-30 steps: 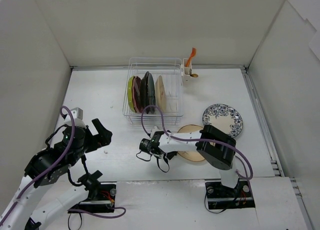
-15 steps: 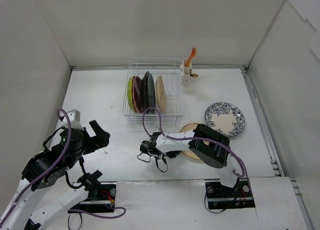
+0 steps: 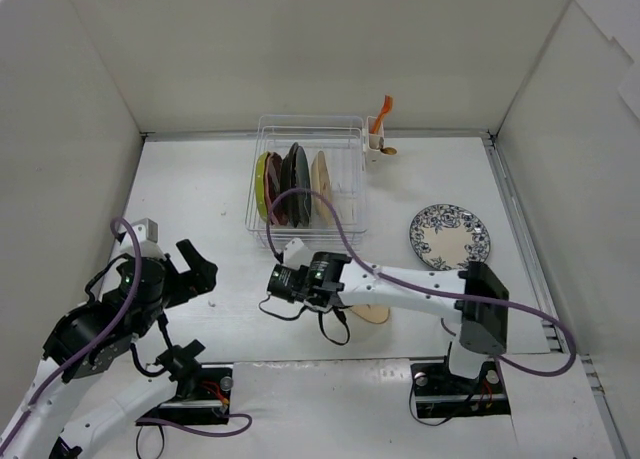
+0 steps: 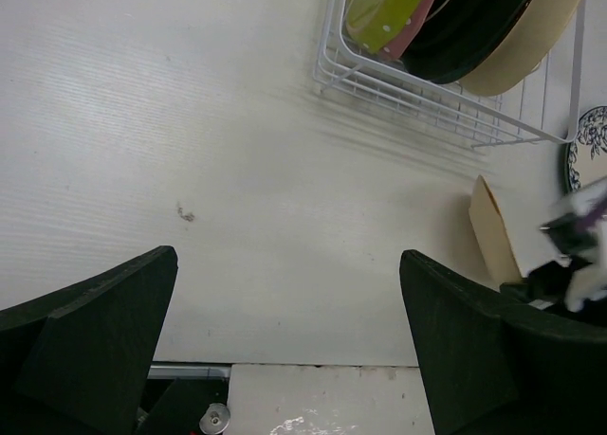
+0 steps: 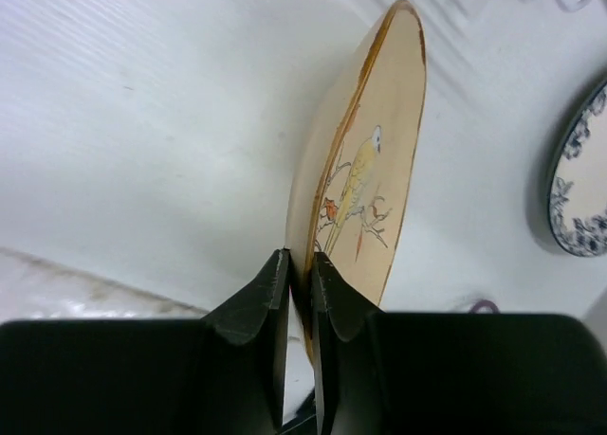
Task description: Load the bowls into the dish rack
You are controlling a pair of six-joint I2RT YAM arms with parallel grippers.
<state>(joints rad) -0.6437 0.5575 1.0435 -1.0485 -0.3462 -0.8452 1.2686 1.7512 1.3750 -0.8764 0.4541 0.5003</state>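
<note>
Hazards: left gripper agape, idle over worktop, none there. Right gripper clamped on thin rim of cream bird bowl, on edge, near dish rack front. Likely pivot or slip in narrow pinch; possible knock against wires or racked bowls.

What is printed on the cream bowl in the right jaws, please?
The round cream bowl shows a yellow bird on twigs; right wrist view best.

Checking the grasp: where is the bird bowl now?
Top view: the bird bowl is pinched on edge in the right claw, just below the dish rack, left of the floral plate.
</note>
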